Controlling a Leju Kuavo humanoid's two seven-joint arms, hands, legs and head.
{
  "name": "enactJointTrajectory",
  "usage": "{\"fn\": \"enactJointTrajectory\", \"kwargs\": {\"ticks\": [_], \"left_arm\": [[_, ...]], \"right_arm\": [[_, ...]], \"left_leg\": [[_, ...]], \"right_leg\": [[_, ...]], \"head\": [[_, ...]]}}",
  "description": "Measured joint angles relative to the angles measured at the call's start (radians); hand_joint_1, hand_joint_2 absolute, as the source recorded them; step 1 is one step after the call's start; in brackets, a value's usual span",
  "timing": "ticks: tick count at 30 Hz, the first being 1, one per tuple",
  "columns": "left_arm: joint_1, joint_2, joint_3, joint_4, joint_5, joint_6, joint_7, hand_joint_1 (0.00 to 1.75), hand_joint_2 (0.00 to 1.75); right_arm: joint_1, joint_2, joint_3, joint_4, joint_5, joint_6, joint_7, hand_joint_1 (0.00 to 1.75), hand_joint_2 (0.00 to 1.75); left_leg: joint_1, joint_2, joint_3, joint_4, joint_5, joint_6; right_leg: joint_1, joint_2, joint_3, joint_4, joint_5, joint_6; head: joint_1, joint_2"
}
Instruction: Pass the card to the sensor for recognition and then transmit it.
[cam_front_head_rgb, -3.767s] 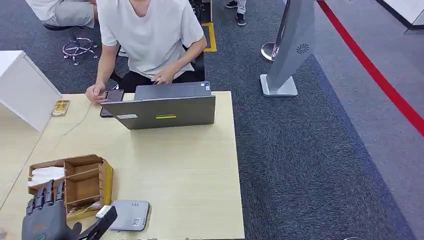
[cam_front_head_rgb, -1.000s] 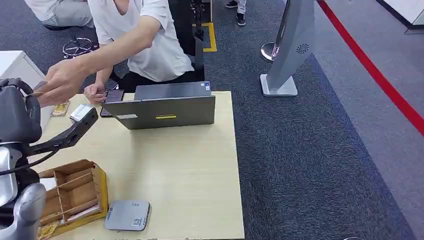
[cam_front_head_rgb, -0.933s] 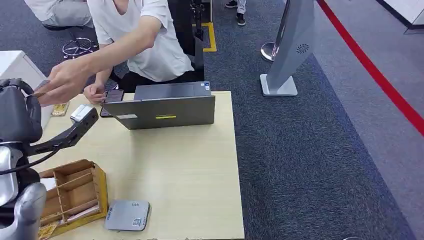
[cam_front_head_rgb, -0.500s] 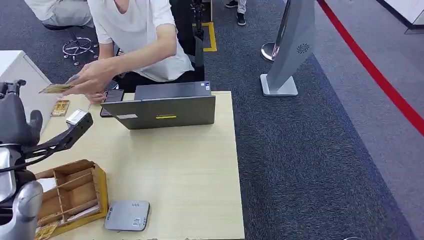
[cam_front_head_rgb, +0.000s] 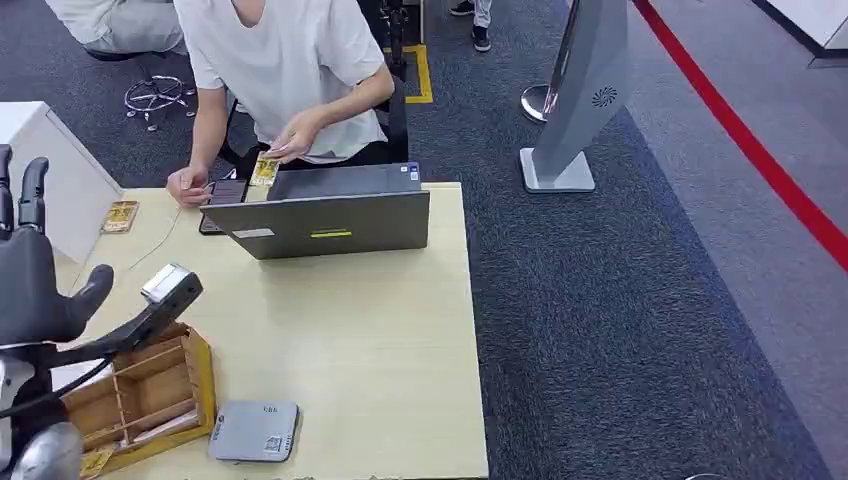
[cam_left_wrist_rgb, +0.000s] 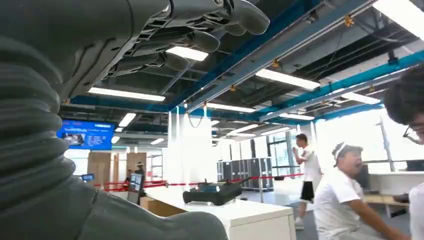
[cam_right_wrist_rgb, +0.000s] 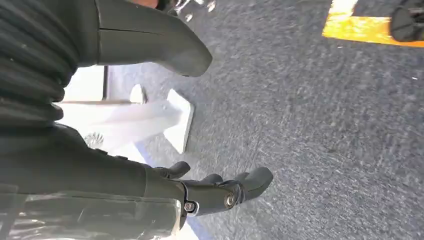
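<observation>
An open-plan office: grey carpet (cam_front_head_rgb: 600, 330), desk (cam_front_head_rgb: 380, 340) with laptop (cam_front_head_rgb: 330, 222), ceiling strip lights (cam_left_wrist_rgb: 287, 79)

Left robot hand (cam_front_head_rgb: 35, 285) is raised at the left edge of the head view, fingers (cam_front_head_rgb: 30, 190) pointing up and spread, thumb (cam_front_head_rgb: 95, 285) out to the side, nothing held. Left wrist view: same robot hand, fingers lightly curled and apart, empty. Right robot hand (cam_right_wrist_rgb: 165, 125) hangs over the carpet, thumb and fingers apart, empty.
</observation>
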Motion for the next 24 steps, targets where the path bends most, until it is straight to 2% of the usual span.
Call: {"fn": "enactJointTrajectory", "kwargs": {"ticks": [2, 4, 5, 7, 10, 13, 14, 16, 19, 23, 24], "left_arm": [[0.064, -0.035, 0.057, -0.054, 0.001, 0.032, -0.066, 0.00, 1.75], [0.133, -0.078, 0.155, -0.104, 0.024, 0.077, -0.132, 0.00, 1.75], [0.155, -0.087, 0.212, -0.115, 0.059, 0.097, -0.156, 0.00, 1.75], [0.192, -0.123, 0.384, -0.119, 0.227, 0.112, -0.205, 0.00, 1.75], [0.206, -0.170, 0.671, -0.091, 0.587, 0.040, -0.249, 0.00, 1.75], [0.200, -0.216, 0.979, -0.001, 0.857, -0.071, -0.274, 0.00, 1.75], [0.199, -0.232, 1.075, 0.041, 0.912, -0.099, -0.287, 0.00, 1.75], [0.185, -0.262, 1.237, 0.129, 0.982, -0.128, -0.280, 0.00, 1.75], [0.157, -0.318, 1.426, 0.272, 1.067, -0.129, -0.217, 0.00, 1.75], [0.137, -0.391, 1.576, 0.431, 1.094, -0.069, -0.175, 0.00, 1.75], [0.135, -0.404, 1.602, 0.469, 1.090, -0.050, -0.176, 0.00, 0.00]], "right_arm": [[0.007, 0.000, 0.005, -0.003, -0.026, -0.013, 0.030, 0.00, 1.75], [0.016, 0.000, 0.010, -0.008, -0.045, -0.014, 0.065, 0.00, 1.75], [0.019, 0.000, 0.010, -0.010, -0.050, -0.015, 0.078, 0.00, 1.75], [0.022, 0.000, 0.010, -0.012, -0.066, -0.019, 0.097, 0.00, 1.75], [0.022, 0.000, 0.009, -0.018, -0.083, -0.025, 0.111, 0.00, 1.75], [0.019, 0.000, 0.000, -0.032, -0.085, -0.007, 0.118, 0.00, 1.75], [0.019, 0.000, -0.005, -0.037, -0.085, -0.001, 0.119, 0.00, 1.75], [0.012, 0.000, -0.019, -0.041, -0.081, 0.011, 0.119, 0.00, 1.75], [-0.003, 0.000, -0.042, -0.042, -0.067, 0.023, 0.114, 0.00, 1.75], [-0.017, 0.000, -0.061, -0.043, -0.059, 0.035, 0.099, 0.00, 1.75], [-0.019, 0.000, -0.064, -0.043, -0.060, 0.039, 0.098, 0.00, 1.75]], "left_leg": [[0.000, 0.000, 0.000, 0.000, 0.000, 0.000], [0.000, 0.000, -0.001, 0.000, 0.000, 0.000], [0.000, 0.000, -0.001, 0.000, 0.000, 0.000], [0.000, 0.000, -0.001, -0.001, 0.000, 0.000], [0.000, 0.001, -0.001, -0.001, -0.001, 0.000], [0.000, 0.003, 0.001, -0.002, -0.001, -0.001], [0.000, 0.003, 0.001, -0.002, -0.001, -0.001], [0.000, 0.003, 0.001, -0.002, -0.001, -0.001], [0.000, 0.002, 0.001, -0.002, -0.001, -0.001], [-0.001, 0.000, 0.001, -0.001, -0.002, 0.001], [-0.001, 0.000, 0.001, -0.001, -0.002, 0.002]], "right_leg": [[0.000, 0.001, 0.000, 0.000, 0.000, 0.000], [0.000, 0.001, 0.000, 0.000, 0.000, 0.000], [0.000, 0.001, -0.001, 0.000, -0.001, 0.000], [0.000, 0.001, -0.001, 0.000, -0.002, 0.001], [0.000, 0.001, -0.001, 0.000, -0.002, 0.001], [0.000, 0.003, -0.001, 0.001, -0.002, 0.001], [0.000, 0.003, -0.001, 0.001, -0.002, 0.001], [0.000, 0.003, -0.001, 0.001, -0.002, 0.001], [-0.001, 0.002, 0.000, 0.000, -0.003, 0.001], [-0.001, 0.000, 0.002, -0.001, -0.003, 0.002], [-0.001, 0.000, 0.002, -0.001, -0.003, 0.002]], "head": [[0.000, 0.000], [0.000, 0.000], [0.000, 0.000], [0.000, 0.000], [0.000, 0.000], [-0.001, 0.000], [-0.001, 0.000], [-0.001, 0.000], [0.000, 0.000], [0.002, 0.000], [0.002, 0.000]]}}
